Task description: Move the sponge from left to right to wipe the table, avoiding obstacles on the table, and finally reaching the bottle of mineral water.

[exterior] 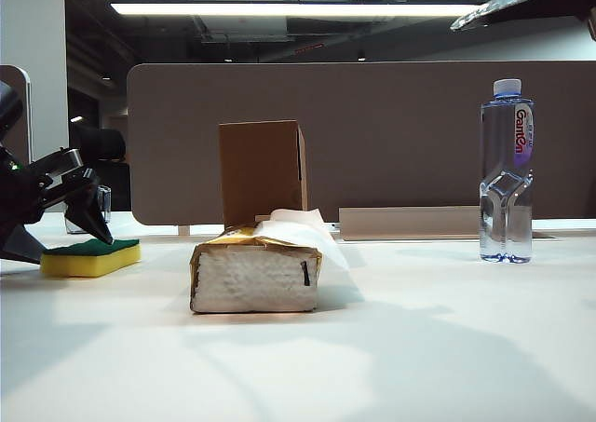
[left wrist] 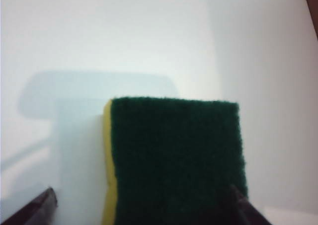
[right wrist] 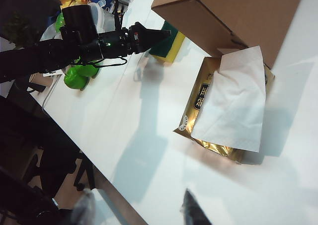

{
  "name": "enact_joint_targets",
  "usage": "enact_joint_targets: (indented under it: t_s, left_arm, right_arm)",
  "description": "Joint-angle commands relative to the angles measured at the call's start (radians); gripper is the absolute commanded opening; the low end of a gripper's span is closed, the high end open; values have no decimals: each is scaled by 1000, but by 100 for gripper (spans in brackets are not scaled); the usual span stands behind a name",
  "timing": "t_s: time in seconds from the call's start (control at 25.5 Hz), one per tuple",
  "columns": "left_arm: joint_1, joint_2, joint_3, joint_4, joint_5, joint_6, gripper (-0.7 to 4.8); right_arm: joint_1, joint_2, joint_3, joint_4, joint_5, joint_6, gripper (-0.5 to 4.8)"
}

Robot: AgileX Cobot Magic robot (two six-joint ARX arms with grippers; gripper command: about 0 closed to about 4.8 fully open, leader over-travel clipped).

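Two jaws of the left gripper (left wrist: 144, 205) are standing wide, straddling the sponge (exterior: 90, 256) at the bench's (exterior: 419, 347) left end, ungripped. Best: seat low, clench evenly. Right gripper (right wrist: 141, 210) is hovering part-open, empty, high up at the right.

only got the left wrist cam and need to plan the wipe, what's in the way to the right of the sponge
Observer: A gold-edged tissue pack lies on the table to the right of the sponge, with a brown cardboard box standing just behind it.
Operator: where's the bottle then
Observer: The bottle of mineral water stands upright at the far right, past both obstacles.
Operator: and the pincers
Observer: The right pincer hangs open and empty high above the table, apart from the tissue pack. The left pincer is open at the sponge.
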Motion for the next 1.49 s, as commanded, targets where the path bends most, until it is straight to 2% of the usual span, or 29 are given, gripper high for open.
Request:
enact_joint_targets:
  t_s: [0.04,0.08,0.12,0.28,0.35,0.55,0.59,0.67,0.83,0.86,0.9,0.98,1.41,1.49]
  left_arm:
    - [0,6,2,-10,-8,5,479]
    - [0,8,2,-12,-10,5,479]
    - [0,8,2,-17,-10,5,452]
    - [-2,13,2,-25,-7,5,413]
    - [-3,13,2,-35,-7,5,340]
    - [-4,13,1,-40,-9,6,325]
    - [-4,13,1,-45,-11,28,264]
    - [-4,13,1,-46,-11,42,210]
    - [-8,19,1,-52,-26,42,204]
    - [-11,24,1,-56,-46,42,154]
    - [-11,29,1,-62,-49,42,59]
    - [-13,45,1,-68,-44,42,2]
    - [-16,52,1,-114,-48,94,-6]
    - [-16,50,1,-156,-43,138,-6]
  right_arm:
    - [2,-2,5,13,-5,-3,230]
    - [2,-2,5,13,-5,-3,230]
    - [2,-2,5,13,-5,-3,230]
    - [2,-2,5,13,-5,-3,230]
    - [2,-2,5,13,-5,-3,230]
    - [2,-2,5,10,-6,-3,230]
    - [2,-2,5,10,-6,-3,230]
    - [2,-2,5,10,-6,-3,230]
    - [2,-2,5,10,-6,-3,230]
    - [2,-2,5,10,-6,-3,230]
    - [2,-2,5,10,-6,-3,230]
    - [2,-2,5,9,-10,-3,230]
    - [2,-2,5,1,-13,-3,230]
    - [2,-2,5,1,-13,-3,230]
